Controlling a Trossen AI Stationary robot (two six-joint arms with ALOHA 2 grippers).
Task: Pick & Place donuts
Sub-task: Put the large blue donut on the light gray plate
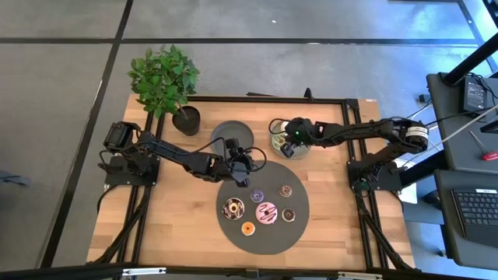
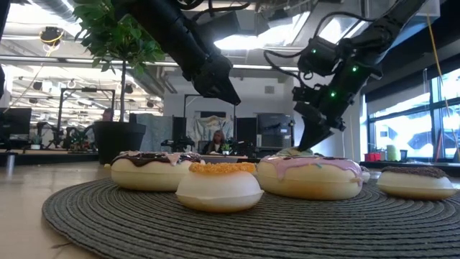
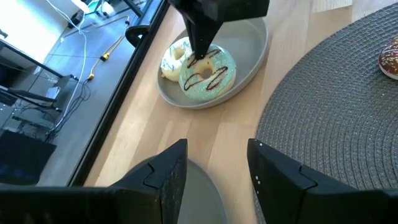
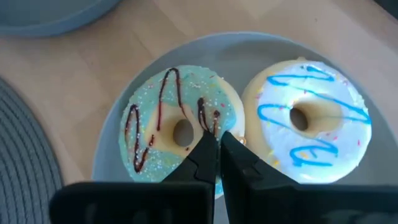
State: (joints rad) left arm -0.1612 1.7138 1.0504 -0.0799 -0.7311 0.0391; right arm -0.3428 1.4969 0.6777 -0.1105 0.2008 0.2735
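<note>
While left fingers [image 3: 214,177] gape empty, right fingers [image 4: 217,152] (pressed shut) touch green donut [image 4: 165,121] on plate [image 4: 112,155].

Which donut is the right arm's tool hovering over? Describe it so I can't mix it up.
Find the small round grey plate on the wooden table's right side, beside the large dark woven mat. Two donuts sit on it; the right tool, shut, is over the mint-green iced ring donut. It has brown drizzle, unlike its white-iced, blue-striped donut neighbour.
</note>
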